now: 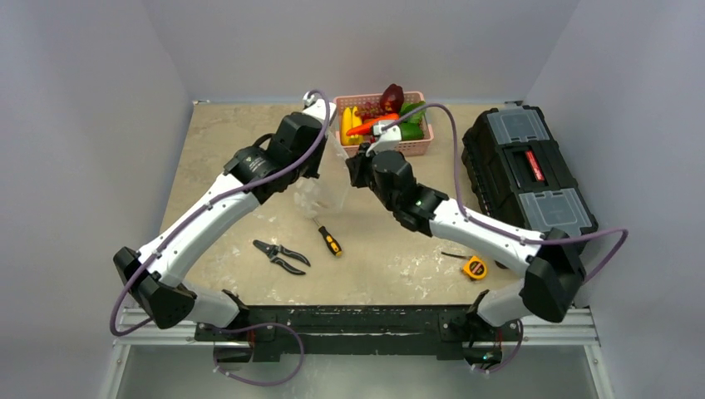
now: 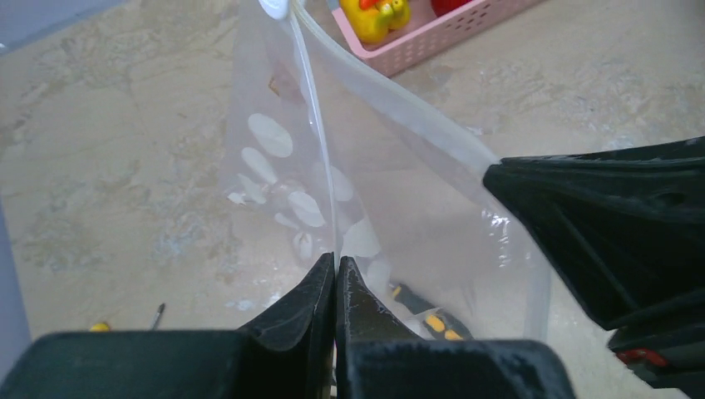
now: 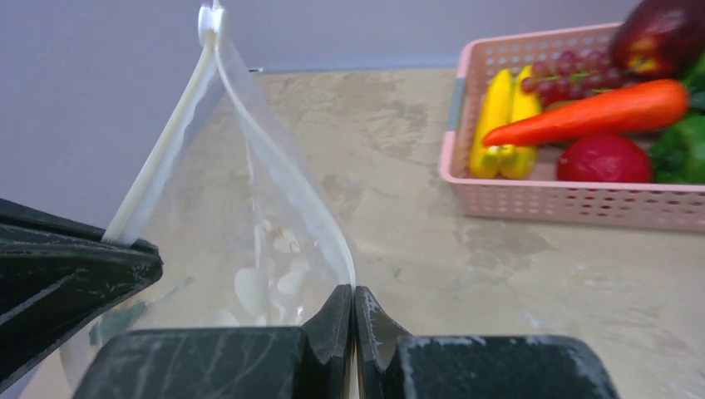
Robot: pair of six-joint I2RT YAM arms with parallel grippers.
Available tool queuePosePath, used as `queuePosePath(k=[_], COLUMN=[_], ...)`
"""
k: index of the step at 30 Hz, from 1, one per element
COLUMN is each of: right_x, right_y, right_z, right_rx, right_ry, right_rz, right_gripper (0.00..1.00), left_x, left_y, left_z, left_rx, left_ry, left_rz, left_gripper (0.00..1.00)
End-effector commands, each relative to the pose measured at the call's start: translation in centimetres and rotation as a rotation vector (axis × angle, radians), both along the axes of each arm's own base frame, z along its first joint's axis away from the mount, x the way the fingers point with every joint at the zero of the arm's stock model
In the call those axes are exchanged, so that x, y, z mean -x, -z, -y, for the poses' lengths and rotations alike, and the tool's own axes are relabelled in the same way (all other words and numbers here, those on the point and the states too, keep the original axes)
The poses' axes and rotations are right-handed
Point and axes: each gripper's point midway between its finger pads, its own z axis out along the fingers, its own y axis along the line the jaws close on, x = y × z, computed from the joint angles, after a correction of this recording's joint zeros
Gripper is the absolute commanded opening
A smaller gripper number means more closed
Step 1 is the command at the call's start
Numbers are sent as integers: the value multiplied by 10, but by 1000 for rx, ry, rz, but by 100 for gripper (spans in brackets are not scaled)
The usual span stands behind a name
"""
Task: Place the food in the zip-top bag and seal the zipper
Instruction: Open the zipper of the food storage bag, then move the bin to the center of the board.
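Note:
The clear zip-top bag point(image 1: 314, 198) with white dots hangs above the table between the two grippers, its mouth spread open. My left gripper point(image 2: 336, 262) is shut on one lip of the bag point(image 2: 274, 166). My right gripper point(image 3: 353, 291) is shut on the other lip of the bag point(image 3: 249, 241). The whitish zipper strip point(image 2: 416, 112) runs up to a white end piece point(image 3: 209, 21). The food point(image 1: 378, 120) lies in the pink basket point(image 3: 565, 204): an orange carrot point(image 3: 599, 112), yellow pieces point(image 3: 499, 116), a red piece point(image 3: 604, 160), green peppers and a dark red piece. The bag looks empty.
A yellow-and-black screwdriver point(image 1: 330, 241) and pliers point(image 1: 281, 256) lie on the table below the bag. A yellow tape measure point(image 1: 475, 268) lies at the front right. A black toolbox point(image 1: 528, 170) fills the right side. Walls close in the back and sides.

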Motion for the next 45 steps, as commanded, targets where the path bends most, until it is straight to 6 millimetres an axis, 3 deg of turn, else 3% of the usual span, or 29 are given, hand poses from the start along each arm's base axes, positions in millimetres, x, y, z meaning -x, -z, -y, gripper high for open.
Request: queuePosePath(k=[1, 5, 11, 16, 23, 27, 31, 37, 41, 45], right_x=[2, -12, -30, -36, -56, -96, -138, -192, -221, -235], right_y=[-27, -17, 9, 6, -9, 1, 29, 52, 78, 110], right_z=[-62, -80, -79, -62, -6, 33, 57, 71, 75, 75], right_rx=[-168, -268, -310, -252, -199, -108, 64, 253, 395, 468], right_ry=[-260, -328, -370, -324, -165, 3, 131, 221, 239, 222], right_rz=[-38, -124, -236, -207, -134, -117, -156, -152, -182, -241], right_gripper=[0, 14, 31, 47, 65, 71, 79, 90, 95, 98], left_x=[-18, -40, -58, -60, -60, -57, -54, -50, -49, -47], left_y=[-15, -6, 22, 45, 65, 60, 55, 52, 50, 46], left_z=[-26, -49, -73, -69, -57, -54, -56, -52, -51, -47], left_rx=[-155, -253, -204, -169, -138, -117, -106, -81, -68, -44], left_ry=[-78, -165, -228, -241, -238, -227, -228, -205, -196, -179], left_rz=[15, 14, -31, -106, -202, -210, -195, -197, -194, -191], left_gripper=[0, 0, 0, 0, 0, 0, 0, 0, 0, 0])
